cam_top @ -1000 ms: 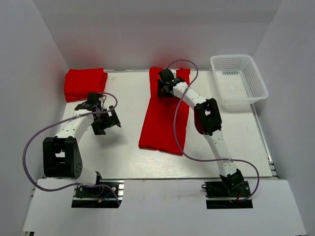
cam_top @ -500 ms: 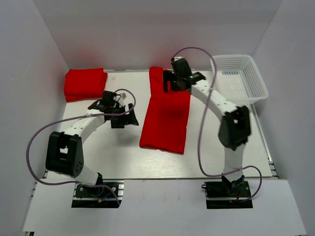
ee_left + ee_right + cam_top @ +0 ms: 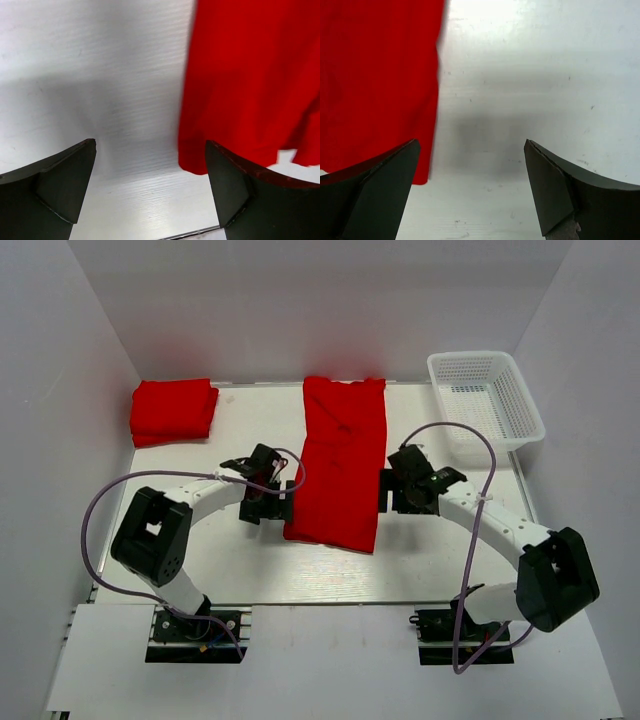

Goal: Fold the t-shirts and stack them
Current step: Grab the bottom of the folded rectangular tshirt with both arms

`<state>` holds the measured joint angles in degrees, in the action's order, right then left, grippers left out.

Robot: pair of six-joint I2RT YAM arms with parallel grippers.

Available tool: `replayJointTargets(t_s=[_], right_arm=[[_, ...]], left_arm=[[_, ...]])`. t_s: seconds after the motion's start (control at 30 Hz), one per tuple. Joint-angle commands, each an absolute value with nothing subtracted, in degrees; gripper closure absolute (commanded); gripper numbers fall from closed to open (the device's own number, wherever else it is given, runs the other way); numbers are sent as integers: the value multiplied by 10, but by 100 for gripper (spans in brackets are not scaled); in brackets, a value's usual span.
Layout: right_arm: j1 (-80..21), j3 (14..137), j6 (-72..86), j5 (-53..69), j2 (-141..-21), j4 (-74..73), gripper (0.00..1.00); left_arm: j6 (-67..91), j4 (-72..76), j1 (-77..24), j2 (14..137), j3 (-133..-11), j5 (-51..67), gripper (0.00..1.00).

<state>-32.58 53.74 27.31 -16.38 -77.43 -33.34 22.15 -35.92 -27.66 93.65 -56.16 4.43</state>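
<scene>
A red t-shirt (image 3: pixel 340 460), folded into a long strip, lies flat down the middle of the table. A stack of folded red t-shirts (image 3: pixel 173 410) sits at the back left corner. My left gripper (image 3: pixel 272 506) hovers open at the strip's left edge near its front end. In the left wrist view the shirt (image 3: pixel 250 75) fills the right side and its edge lies between the open gripper (image 3: pixel 150 190) fingers. My right gripper (image 3: pixel 392 492) is open at the strip's right edge. In the right wrist view the shirt (image 3: pixel 375 75) is on the left and the gripper (image 3: pixel 470 190) holds nothing.
A white mesh basket (image 3: pixel 485 405) stands at the back right corner. White walls close in the table on the left, back and right. Purple cables loop off both arms above the table's front half.
The right arm has swung back from the shirt's far end to its right edge, leaving that end flat. The left arm has moved right, up to the strip's left edge.
</scene>
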Motion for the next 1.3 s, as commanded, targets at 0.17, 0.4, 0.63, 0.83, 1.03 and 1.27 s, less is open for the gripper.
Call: replayJointTargets(t_s=[0.17,0.4,0.63,0.83,1.03,1.27], right_arm=[[-350,489,344,-171,-743,-316,10],[-371,477,386,-169,-765,-308,10],[-399,472,423,-188,-789,-315,10],[-417,469,461,-198,-809,-345,10],[-429,474,481,-204,-812,-367,10],[-446,484,480,-185,-824,-372,10]], left_arm=[[245,-338,-325,947,-548,-11,0],[267,-355,-348,959,-535,-30,8],[279,-312,-366,971,-501,8,23],[279,-304,-390,993,-501,13,57],[274,-303,-410,998,-501,25,100],[299,-319,-429,973,-495,31,100]])
